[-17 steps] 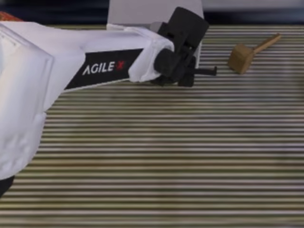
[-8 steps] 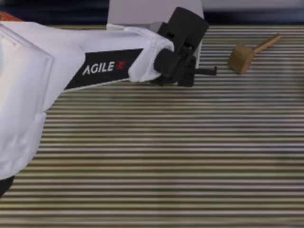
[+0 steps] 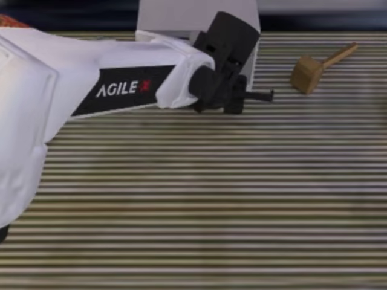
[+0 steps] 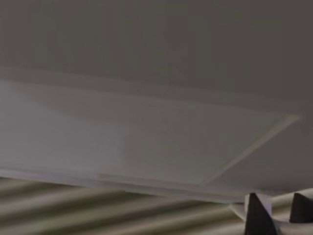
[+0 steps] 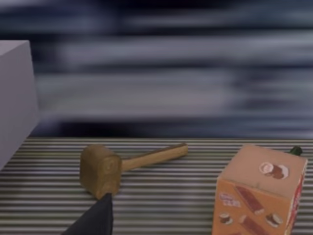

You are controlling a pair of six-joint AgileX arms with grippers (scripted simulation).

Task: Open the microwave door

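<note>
**Left arm parked right up against the microwave front**

So we had the microwave [image 3: 181, 15] sitting at the far edge of the striped bench [image 3: 211, 199], a bit left of centre in the top view. From above it was just a plain light-grey box, mostly hidden under our left arm. The left wrist view was basically filled with the microwave door [image 4: 146, 142]: a flat pale grey panel with a faint lighter rectangle set into it, thin edge lines running to a corner, and the bench stripes showing right below it. We couldn't pick out the handle bar in any view.

Our left gripper [image 3: 257, 95] was just in front of the microwave's right front corner, with a dark finger sticking out toward the right. Two dark fingertips [image 4: 257, 215] showed with a narrow gap, so the jaws looked slightly apart, gripping nothing we could see.

Off to the right lay a wooden mallet [image 3: 314, 69], well apart from the microwave. The right wrist view also caught an orange snack carton [image 5: 259, 196] near the mallet. Right jaws: can't tell.
</note>
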